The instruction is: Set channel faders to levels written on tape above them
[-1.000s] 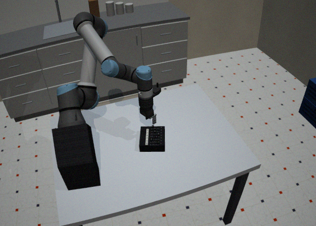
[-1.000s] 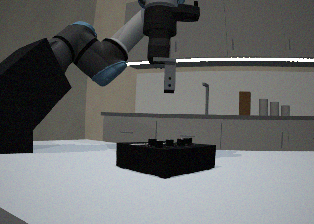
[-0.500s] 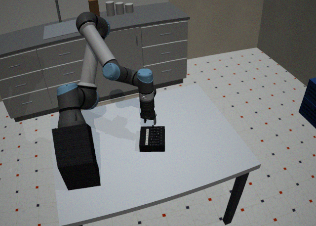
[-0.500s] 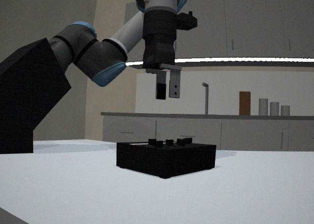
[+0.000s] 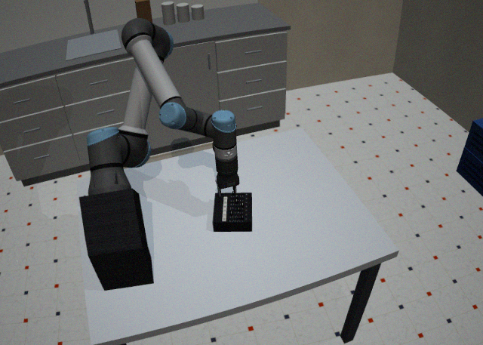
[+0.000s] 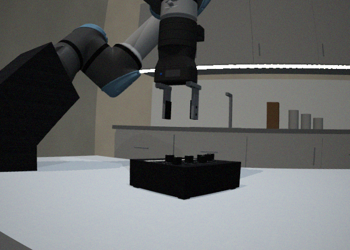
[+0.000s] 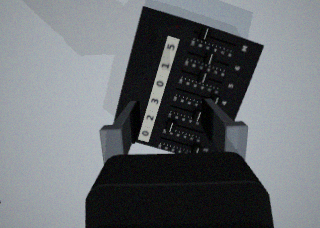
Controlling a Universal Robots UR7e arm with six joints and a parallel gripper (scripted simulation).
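Note:
The black lighting desk (image 5: 232,210) stands on its feet on the white table, and also shows in the exterior view (image 6: 184,175) and the wrist view (image 7: 192,85). A pale tape strip (image 7: 159,89) with written digits runs along one side of its fader rows. Several fader caps (image 6: 187,158) stick up from the top. The digits can be read in the wrist view, but the cap lines are too small to read with certainty. My gripper (image 6: 180,107) is open and empty. It hangs well above the desk, over its end nearest the arm, fingers pointing down (image 5: 227,191).
The arm's black base block (image 5: 115,238) stands at the table's left side. Kitchen cabinets and a counter with a sink and canisters lie behind the table. A blue object (image 5: 472,154) stands at the far right on the floor.

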